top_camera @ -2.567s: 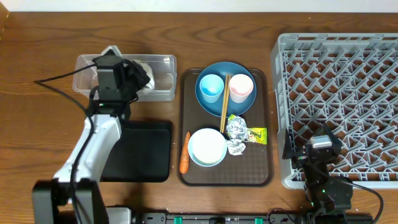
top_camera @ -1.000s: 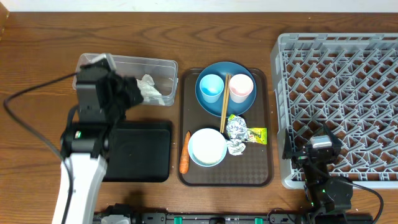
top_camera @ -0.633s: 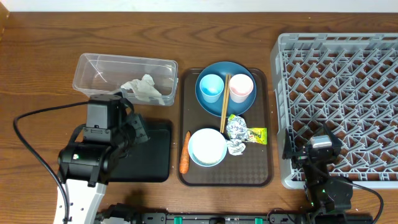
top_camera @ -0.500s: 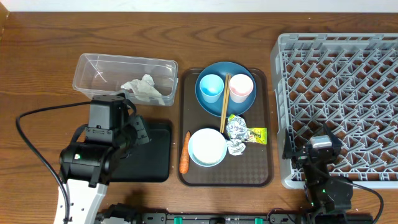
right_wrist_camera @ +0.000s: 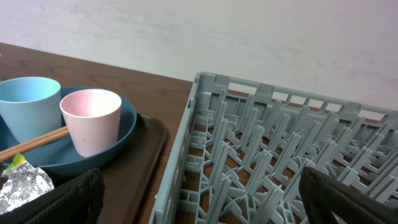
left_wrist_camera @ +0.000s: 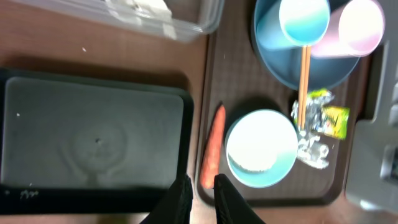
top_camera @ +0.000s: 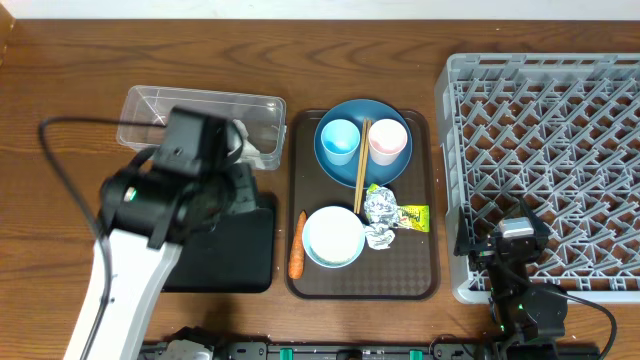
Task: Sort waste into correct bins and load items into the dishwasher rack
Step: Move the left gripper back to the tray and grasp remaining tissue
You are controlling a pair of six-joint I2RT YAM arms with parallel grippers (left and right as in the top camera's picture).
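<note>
Blurred left arm (top_camera: 165,205) hides part of the clear tub (top_camera: 150,105) and most of its tissue (top_camera: 243,140).

Left arm (top_camera: 165,195) off tub (top_camera: 150,105), tissue (top_camera: 250,150) inside.

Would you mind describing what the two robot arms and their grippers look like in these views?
The left arm has a white link topped by bulky black joint housings, with a black cable looping out beside it. Its gripper ends in two slim black fingers. The right arm is black, a boxy grey-topped module on it and small green lights near its base. The right gripper's fingers appear as dark, blunt shapes.
</note>
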